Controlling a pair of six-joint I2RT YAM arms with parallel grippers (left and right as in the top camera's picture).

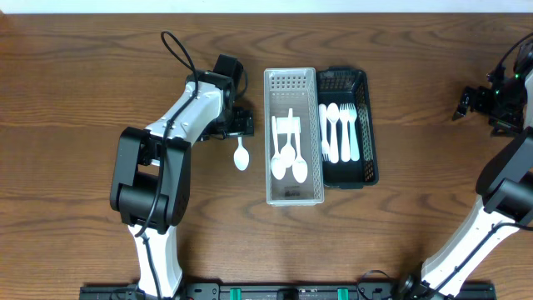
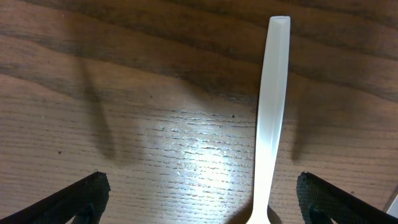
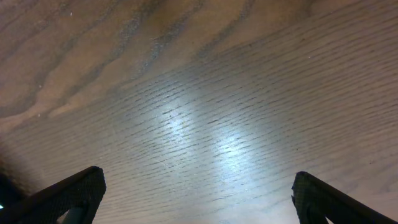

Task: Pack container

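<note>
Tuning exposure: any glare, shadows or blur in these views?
Overhead: even light, sharp, no obvious glare. Left wrist: bright glare patch on the table, soft shadows either side of the spoon, itself sharp. Right wrist: two glare streaks on bare wood.
</note>
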